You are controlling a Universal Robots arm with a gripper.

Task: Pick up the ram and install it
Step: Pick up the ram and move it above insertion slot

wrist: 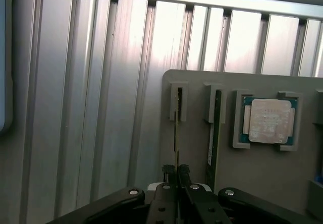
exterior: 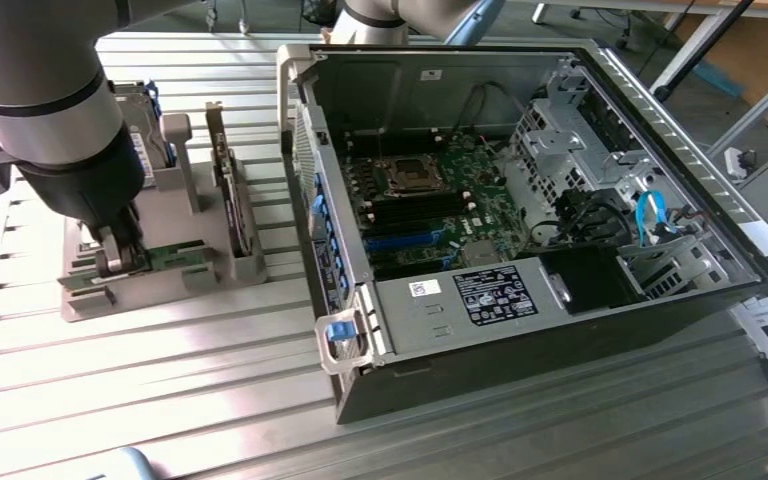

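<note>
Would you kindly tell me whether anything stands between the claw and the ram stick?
Nothing visible does: the claw is closed on the thin green ram stick, which is held on edge just above a slot of the grey plastic holder.

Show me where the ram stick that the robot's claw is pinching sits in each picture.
Exterior view: the ram is a green strip just above the grey holder at the exterior view's left, pinched by the gripper.
Wrist view: the ram is seen edge-on, running from the gripper above its slot.
Shared landmark: the grey holder.
</note>
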